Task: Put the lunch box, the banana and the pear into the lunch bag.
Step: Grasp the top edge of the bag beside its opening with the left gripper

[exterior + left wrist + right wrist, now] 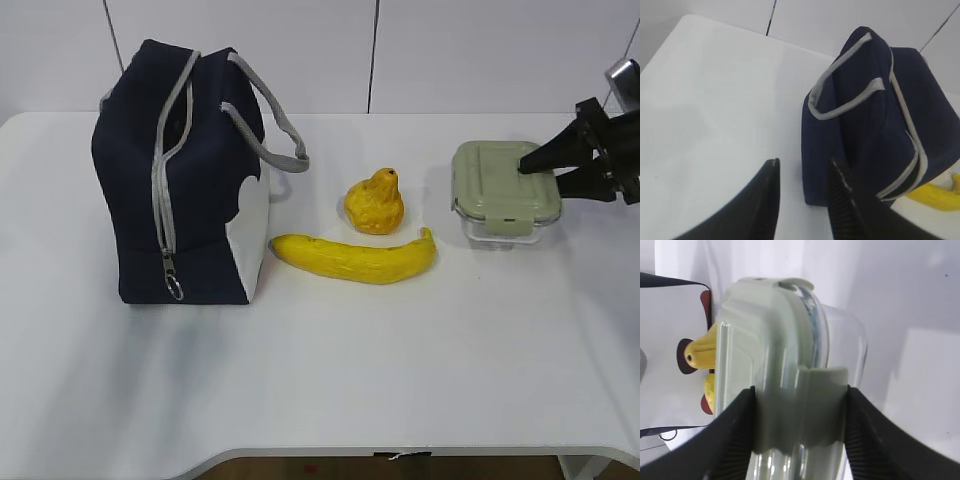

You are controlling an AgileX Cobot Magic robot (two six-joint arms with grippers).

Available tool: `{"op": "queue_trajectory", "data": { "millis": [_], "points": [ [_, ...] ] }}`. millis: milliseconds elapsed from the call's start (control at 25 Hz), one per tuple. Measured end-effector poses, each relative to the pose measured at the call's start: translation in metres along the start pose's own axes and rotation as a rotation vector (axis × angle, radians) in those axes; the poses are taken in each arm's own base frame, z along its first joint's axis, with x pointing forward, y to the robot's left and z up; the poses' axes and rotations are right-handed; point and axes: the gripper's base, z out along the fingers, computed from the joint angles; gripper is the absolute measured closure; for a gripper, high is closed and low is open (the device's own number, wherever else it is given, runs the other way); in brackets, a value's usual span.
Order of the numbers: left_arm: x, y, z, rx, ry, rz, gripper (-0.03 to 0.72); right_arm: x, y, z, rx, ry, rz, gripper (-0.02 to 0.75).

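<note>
The navy lunch bag (190, 180) stands upright at the left of the table, its zipper pull hanging low on the front. The banana (355, 258) lies just right of it, with the pear (375, 203) behind the banana. The lunch box (495, 185) sits at the right, and my right gripper (540, 172) is shut on its right end. In the right wrist view the fingers (737, 430) press the lunch box (770, 340) by its lid clip. My left gripper (804, 162) is open and empty, above the table beside the lunch bag (875, 130).
The white table (320, 380) has a wall close behind it. A bit of the banana (935, 196) shows past the bag in the left wrist view. My left arm is outside the exterior view.
</note>
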Motion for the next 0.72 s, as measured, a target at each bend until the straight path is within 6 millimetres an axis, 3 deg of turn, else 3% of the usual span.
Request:
{"op": "queue_trajectory", "data": {
  "millis": [160,360,720],
  "points": [
    [0.001,0.000,0.018,0.012,0.062,-0.055,0.440,-0.003,0.017,-0.013,0.004,-0.028,-0.013,0.339],
    [-0.018,-0.008,0.042,0.055,0.108,-0.060,0.407,-0.004,0.034,-0.025,0.002,-0.052,-0.032,0.339],
    [-0.061,-0.027,0.108,0.176,0.260,-0.004,0.287,-0.003,0.035,-0.026,0.010,-0.040,-0.008,0.339]
  ]
}}
